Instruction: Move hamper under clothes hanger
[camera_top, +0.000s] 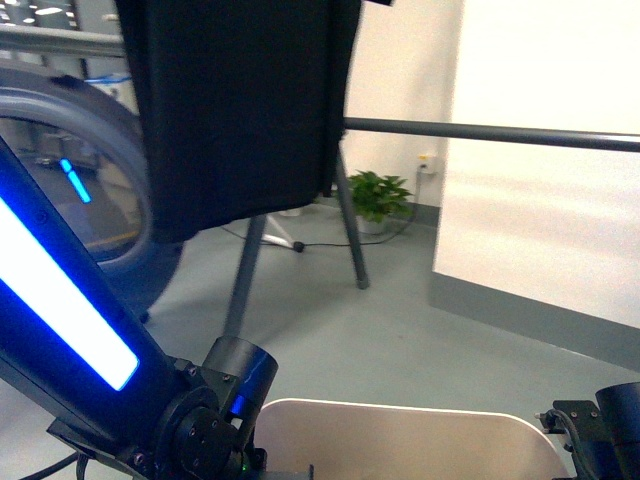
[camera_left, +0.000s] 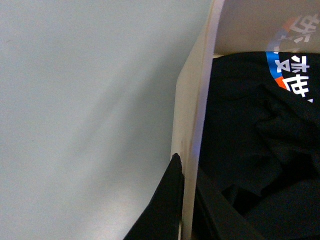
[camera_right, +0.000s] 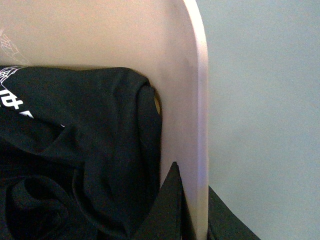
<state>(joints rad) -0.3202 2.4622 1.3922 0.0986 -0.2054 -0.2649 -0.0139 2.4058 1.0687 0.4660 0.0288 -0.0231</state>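
Overhead, clothes hanger (camera_top: 490, 133): far, grey bar running right, angled legs on the floor.
black T-shirt (camera_top: 240, 110): hung at the bar's left end.
hamper (camera_top: 400, 440): near, low between both arms, nearer than the hanger's legs.
dark clothes (camera_left: 250, 140): heaped inside the hamper.
left gripper (camera_left: 189, 200): clamped across the hamper's left rim, one finger each side.
right gripper (camera_right: 195, 200): clamped likewise on the right rim.
potted plant (camera_top: 378, 195): far, by the wall.

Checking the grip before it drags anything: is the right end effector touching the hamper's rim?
Touching. The right wrist view shows the right end effector straddling the hamper rim, a finger flush against each side, no gap.
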